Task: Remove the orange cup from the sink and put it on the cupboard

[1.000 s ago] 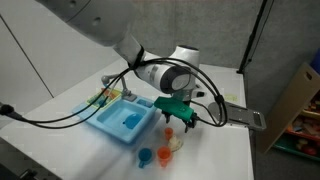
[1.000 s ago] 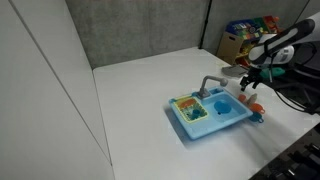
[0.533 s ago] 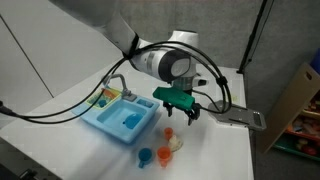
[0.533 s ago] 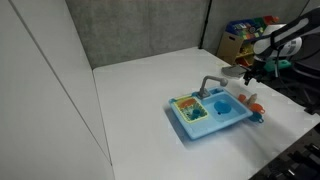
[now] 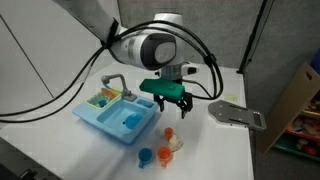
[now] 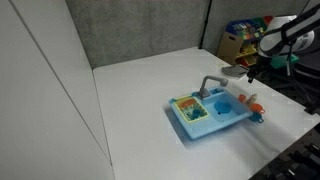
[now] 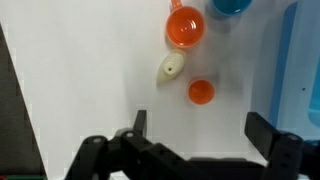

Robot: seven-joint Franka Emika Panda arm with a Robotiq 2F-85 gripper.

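On the white surface point(image 5: 215, 150), in an exterior view, the light-blue sink point(image 5: 118, 116) lies toward the left. Its grey faucet point(image 5: 113, 80) rises at the far edge, and a yellow-green insert point(image 5: 100, 98) sits in the basin farther from the tool. The orange cup point(image 5: 168, 132) is outside the sink, resting on the surface just beside the sink's right end and apart from its wall. Nearer the camera than the sink's corner lies a small cluster: a small blue cup point(image 5: 163, 155), a larger orange round toy point(image 5: 145, 156) and a pale cream piece point(image 5: 176, 145). The tool point(image 5: 172, 104) hangs in the air above the orange cup, near the sink's right end, with its black fingers point(image 5: 160, 98) spread apart and nothing between them. Well to the right of the sink lies a grey flat handled piece point(image 5: 238, 115).

In the wrist view the fingers again stand wide apart and empty. The orange cup point(image 7: 201, 92) shows beyond them as a small round disc, to the left of the sink's blue wall point(image 7: 305, 60). The cream piece point(image 7: 172, 68) is near it but apart.
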